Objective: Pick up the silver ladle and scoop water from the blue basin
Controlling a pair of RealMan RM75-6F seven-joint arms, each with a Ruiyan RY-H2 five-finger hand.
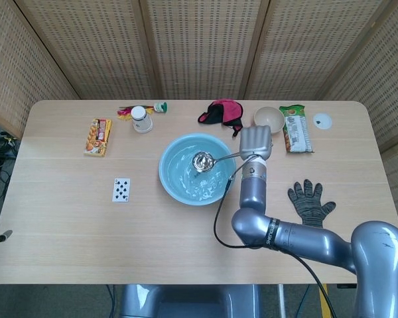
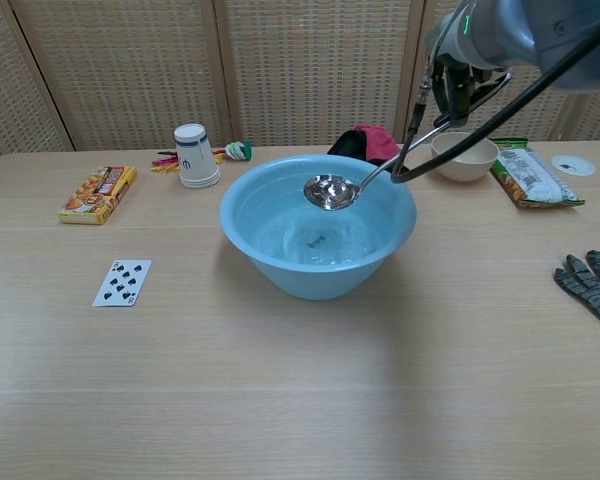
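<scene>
A lab-like test setup: wooden table with scattered props, woven screens behind
</scene>
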